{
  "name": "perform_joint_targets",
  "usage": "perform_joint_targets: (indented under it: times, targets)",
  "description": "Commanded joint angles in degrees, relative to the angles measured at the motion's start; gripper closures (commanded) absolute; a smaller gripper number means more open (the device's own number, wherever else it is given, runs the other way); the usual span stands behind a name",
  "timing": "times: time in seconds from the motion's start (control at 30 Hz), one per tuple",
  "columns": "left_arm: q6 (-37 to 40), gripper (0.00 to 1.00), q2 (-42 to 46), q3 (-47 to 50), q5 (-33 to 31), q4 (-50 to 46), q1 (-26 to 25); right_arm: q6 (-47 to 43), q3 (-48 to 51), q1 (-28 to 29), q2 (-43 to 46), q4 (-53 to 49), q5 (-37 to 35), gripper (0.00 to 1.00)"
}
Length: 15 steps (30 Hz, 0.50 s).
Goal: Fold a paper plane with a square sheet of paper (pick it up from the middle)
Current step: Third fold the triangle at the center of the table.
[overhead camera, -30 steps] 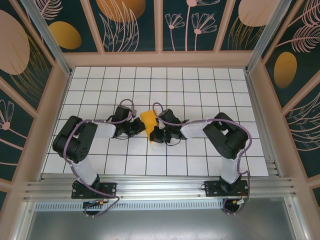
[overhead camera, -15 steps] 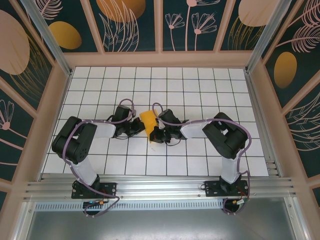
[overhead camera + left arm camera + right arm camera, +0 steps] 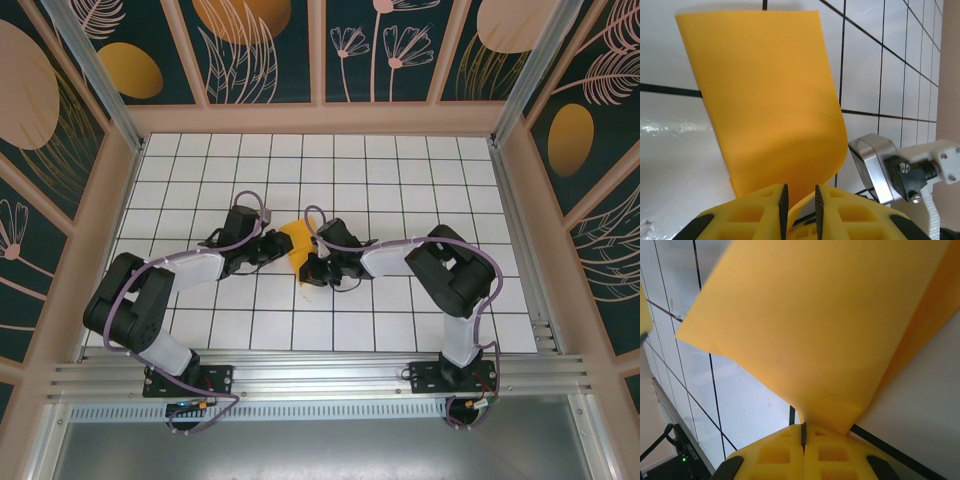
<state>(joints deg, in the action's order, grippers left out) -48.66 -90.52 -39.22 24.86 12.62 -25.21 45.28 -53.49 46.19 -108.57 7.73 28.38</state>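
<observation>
The square sheet of paper [image 3: 296, 241] is resting on the tabletop [image 3: 400, 170], mid-grid, held only by the right arm. The right pincer [image 3: 803, 429] is clamped hard on one edge, jaws pressed together with the paper squeezed in the seam. At the left pincer [image 3: 800, 195] the jaws stand a little apart, and the sheet's bowed edge lies beyond them, not in the gap. That looks like a re-grip on the left side, I'd say. To do it well, the right must hold dead steady while the left finds its new spot and bites squarely, without dragging the sheet or adding a stray crease. Compared with a second ago, the left arm's elbow has swung toward the near-left corner. The paper has barely budged.
</observation>
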Motion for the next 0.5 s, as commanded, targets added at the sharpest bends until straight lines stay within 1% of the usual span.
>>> perform_joint_targets:
  times: [0.0,0.27,0.4,0.47]
  targets:
    - [-0.6,0.78,0.4,1.4,0.6,1.7,-0.7,-0.7,0.2,0.5,-0.9,-1.3,-1.3,0.97]
    - [-0.8,0.83,-2.8,1.3,2.2,3.8,-1.5,-0.8,0.0,0.5,-0.8,-1.6,-1.6,0.97]
    - [-0.8,0.83,-2.6,1.4,1.3,3.8,-1.5,-0.8,-0.1,0.5,-0.9,-1.7,-1.7,0.97]
    - [-0.7,0.81,-1.6,1.4,-0.4,3.2,-1.5,-0.9,-0.2,0.5,-0.9,-1.8,-1.7,0.97]
